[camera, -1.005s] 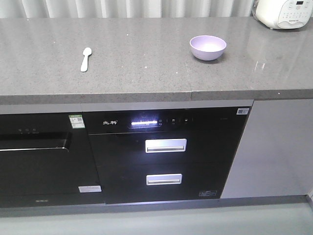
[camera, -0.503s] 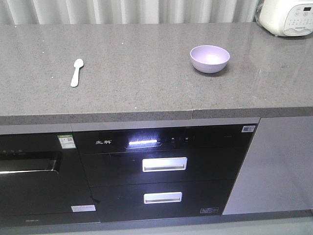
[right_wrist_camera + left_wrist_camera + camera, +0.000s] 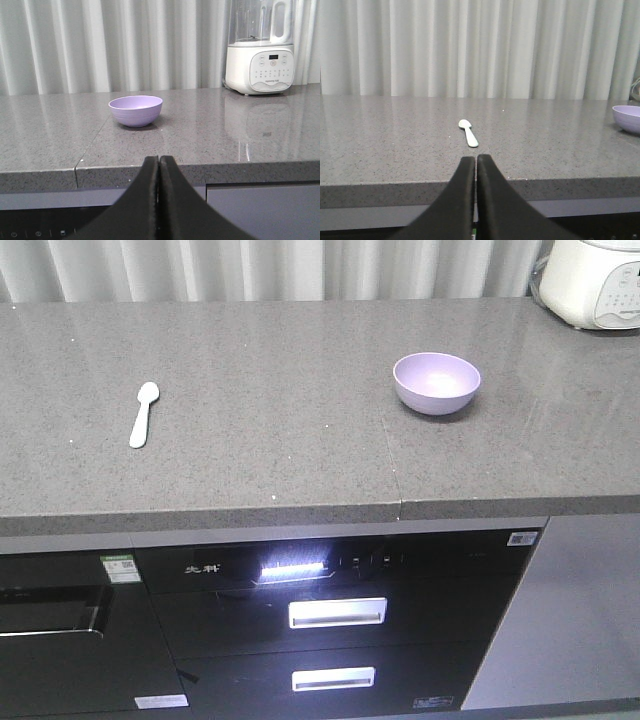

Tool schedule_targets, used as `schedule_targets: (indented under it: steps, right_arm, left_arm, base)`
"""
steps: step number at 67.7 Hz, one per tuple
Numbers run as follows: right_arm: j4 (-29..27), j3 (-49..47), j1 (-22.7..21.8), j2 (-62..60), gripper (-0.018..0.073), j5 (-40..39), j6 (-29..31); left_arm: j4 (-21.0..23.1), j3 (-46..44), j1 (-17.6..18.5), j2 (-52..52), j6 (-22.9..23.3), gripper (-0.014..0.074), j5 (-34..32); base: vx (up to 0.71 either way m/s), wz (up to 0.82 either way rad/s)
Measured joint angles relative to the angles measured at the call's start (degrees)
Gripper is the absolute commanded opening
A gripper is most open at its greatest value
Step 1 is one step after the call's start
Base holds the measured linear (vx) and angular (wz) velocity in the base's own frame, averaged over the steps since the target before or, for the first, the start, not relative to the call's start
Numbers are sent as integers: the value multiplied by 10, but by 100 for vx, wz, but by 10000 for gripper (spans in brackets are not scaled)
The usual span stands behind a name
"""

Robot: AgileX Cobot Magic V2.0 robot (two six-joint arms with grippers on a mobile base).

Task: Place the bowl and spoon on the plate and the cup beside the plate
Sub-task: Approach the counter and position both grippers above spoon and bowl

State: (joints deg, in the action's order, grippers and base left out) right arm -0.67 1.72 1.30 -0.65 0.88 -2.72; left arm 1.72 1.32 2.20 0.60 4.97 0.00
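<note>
The lavender bowl (image 3: pixel 436 382) stands upright on the grey counter (image 3: pixel 270 430), right of centre; the right wrist view shows the bowl (image 3: pixel 135 110) ahead and a little left of my right gripper (image 3: pixel 159 159). The pale mint spoon (image 3: pixel 143 414) lies flat at the counter's left, and the spoon (image 3: pixel 468 133) lies just beyond my left gripper (image 3: pixel 476 159). Both grippers are shut on nothing and hang in front of the counter's front edge. The bowl's rim (image 3: pixel 627 116) peeks in at the left wrist view's right edge. The plate and the cup are out of view.
A white kitchen appliance (image 3: pixel 595 282) stands at the counter's back right corner, seen as a blender-like machine (image 3: pixel 259 55) in the right wrist view. Pale curtains hang behind the counter. Below the counter are black built-in appliances with drawer handles (image 3: pixel 337 612).
The front view has shifted closer to the counter: bowl, spoon and cabinets sit lower in the picture than a second ago. Bowl and spoon keep their places on the counter.
</note>
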Motion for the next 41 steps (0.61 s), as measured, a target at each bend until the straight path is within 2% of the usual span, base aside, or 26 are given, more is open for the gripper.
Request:
schedule_targets:
  steps: [41]
  right_arm:
    - [0,0,0,0,-11,0,0]
  left_arm:
    - [0,0,0,0,0,-6,0]
  base:
    - [13,2]
